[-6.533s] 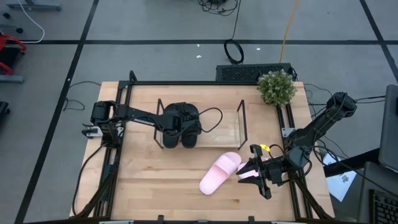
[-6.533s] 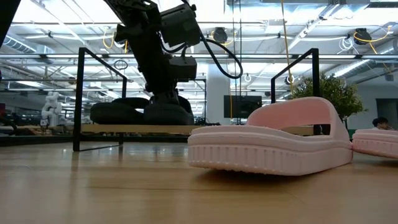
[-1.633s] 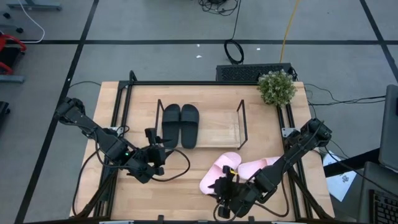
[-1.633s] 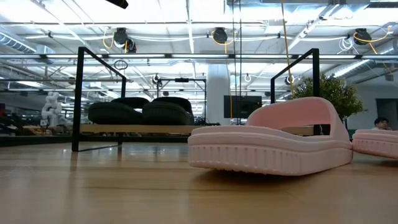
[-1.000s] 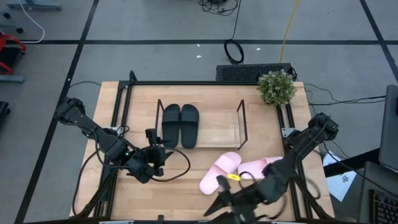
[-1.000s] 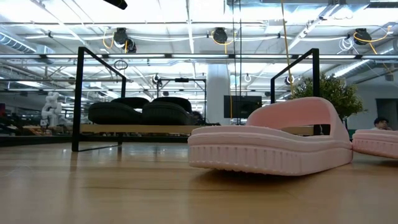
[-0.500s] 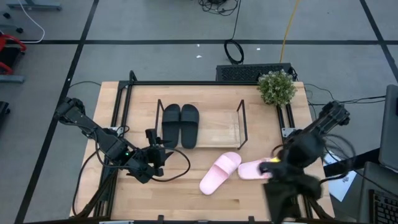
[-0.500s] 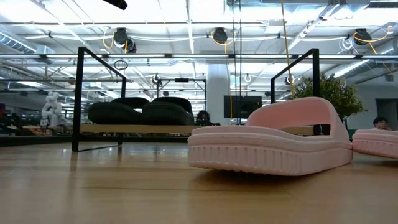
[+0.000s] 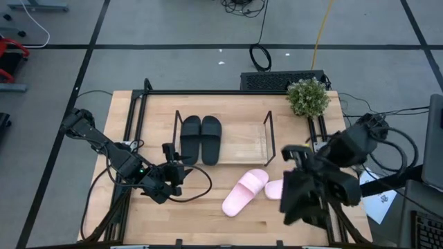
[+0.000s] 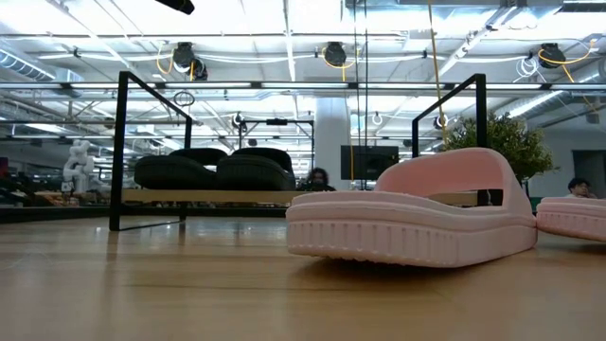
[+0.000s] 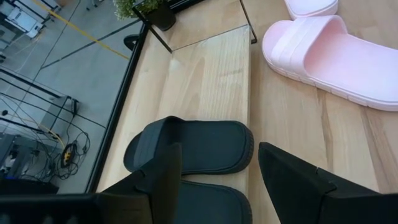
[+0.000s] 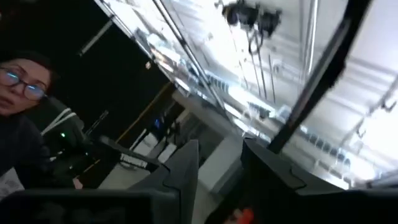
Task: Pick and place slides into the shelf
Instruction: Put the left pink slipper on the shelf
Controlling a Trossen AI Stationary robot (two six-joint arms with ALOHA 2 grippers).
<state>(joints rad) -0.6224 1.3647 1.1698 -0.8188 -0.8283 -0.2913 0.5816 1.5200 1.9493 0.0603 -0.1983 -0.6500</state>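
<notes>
while my right gripper (image 9: 304, 200) hangs empty, slightly parted, lower right, left gripper (image 9: 173, 173) open lower left, two black slides (image 9: 201, 138) sit on the shelf (image 9: 249, 142); next grab the pink slides (image 9: 243, 191) centre-right

Wooden table (image 9: 159, 214) with shelf and slides

On it lie two pink slides (image 9: 244, 192), the shelf (image 9: 246, 144) and a small plant (image 9: 307, 97).

2 black slides (image 9: 201, 139), 2 pink slides (image 9: 244, 191), 1 shelf (image 9: 249, 144).
</notes>
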